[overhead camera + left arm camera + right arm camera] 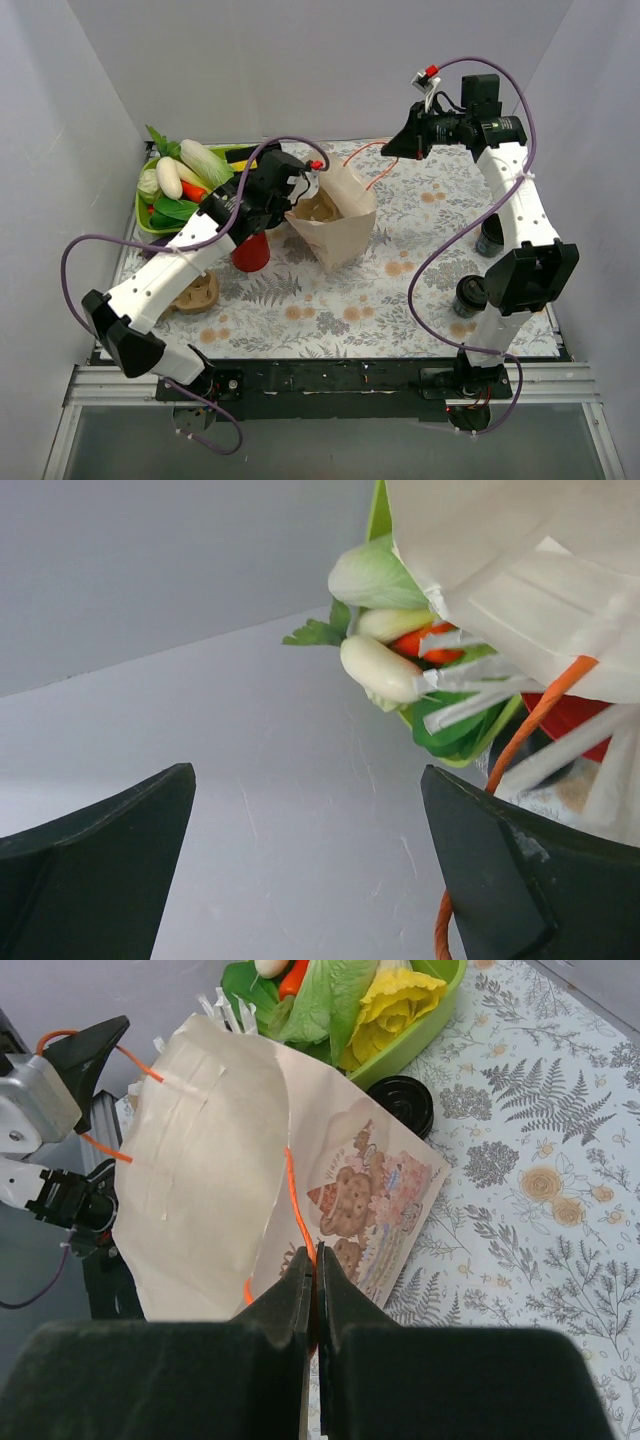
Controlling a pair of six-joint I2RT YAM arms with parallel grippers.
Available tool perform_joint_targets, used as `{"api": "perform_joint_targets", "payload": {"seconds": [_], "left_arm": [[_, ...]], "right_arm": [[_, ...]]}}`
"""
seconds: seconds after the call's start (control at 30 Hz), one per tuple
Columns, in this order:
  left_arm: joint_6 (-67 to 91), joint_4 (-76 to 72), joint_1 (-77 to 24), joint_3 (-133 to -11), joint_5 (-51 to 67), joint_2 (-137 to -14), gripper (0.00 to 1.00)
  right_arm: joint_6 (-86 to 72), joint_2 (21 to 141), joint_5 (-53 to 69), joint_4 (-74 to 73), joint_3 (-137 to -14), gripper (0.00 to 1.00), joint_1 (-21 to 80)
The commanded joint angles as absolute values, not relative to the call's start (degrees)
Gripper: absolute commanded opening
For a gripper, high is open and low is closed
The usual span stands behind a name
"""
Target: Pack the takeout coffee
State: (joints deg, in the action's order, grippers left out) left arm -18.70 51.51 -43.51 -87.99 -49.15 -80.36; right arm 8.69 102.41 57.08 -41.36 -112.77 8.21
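While right gripper (311, 1252) pinches orange handle (297, 1210) | left gripper (308, 780) spread | vegetable tray (425, 1025) beside paper bag (210, 1160)

The bag (335, 225) is matt, creased paper with an orange cord handle (295, 1195), and it sits on a matt printed cloth (400, 290). At its 10 o'clock in the top view, the tray (425, 1020) is glossy green plastic. The left gripper (310, 880) has matt black, faintly grainy fingers (100, 860).

Left end effector (303, 185) crowds the bag (340, 235) mouth.
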Motion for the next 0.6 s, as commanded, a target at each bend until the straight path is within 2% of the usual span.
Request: {"api": "perform_joint_targets", "payload": {"seconds": [0.0, 0.07, 0.1, 0.17, 0.2, 0.27, 0.3, 0.37, 0.4, 0.47, 0.5, 0.57], "left_arm": [[-18.3, 51.6, -43.4, -97.3, -48.3, -84.5, 0.98], [-12.2, 57.9, -43.4, -101.8, -45.2, -88.4, 0.98], [-9.7, 59.8, -43.4, -106.1, -41.2, -89.6, 0.98], [-1.4, 63.7, -43.4, -109.8, -36.5, -92.2, 0.98], [-0.4, 63.7, -43.4, -110.4, -34.4, -92.0, 0.98], [2.6, 62.0, -43.5, -107.9, -31.0, -91.0, 0.98], [2.5, 62.0, -43.5, -107.0, -30.9, -90.9, 0.98], [3.6, 63.9, -43.5, -107.7, -31.4, -91.4, 0.98], [4.6, 64.2, -43.5, -108.8, -31.5, -92.5, 0.98], [7.5, 65.1, -43.5, -112.9, -28.9, -93.3, 0.98], [10.6, 64.8, -43.5, -114.0, -27.9, -93.7, 0.98], [12.7, 62.2, -43.5, -114.5, -23.1, -93.3, 0.98]], "right_arm": [[4.3, 96.5, 59.5, -37.5, -109.3, 0.01, 7.5], [5.5, 94.3, 57.8, -37.8, -106.2, 0.07, 7.5], [6.8, 93.7, 56.6, -38.3, -105.5, 0.18, 7.6], [10.2, 92.4, 54.2, -39.9, -104.6, 0.28, 7.5], [10.9, 92.0, 53.9, -40.3, -104.2, 0.35, 7.5], [11.5, 91.0, 52.8, -40.5, -104.1, 0.42, 7.5], [11.6, 90.5, 52.5, -40.5, -104.4, 0.54, 7.5], [12.3, 88.9, 51.0, -39.3, -104.8, 0.65, 7.5], [12.6, 87.9, 50.3, -38.2, -104.4, 0.75, 7.6], [13.2, 84.1, 48.9, -33.3, -101.7, 0.86, 8.1], [13.8, 82.5, 48.0, -31.1, -99.9, 0.9, 8.7], [14.8, 77.9, 46.2, -26.1, -94.2, 0.91, 11.2]]}}
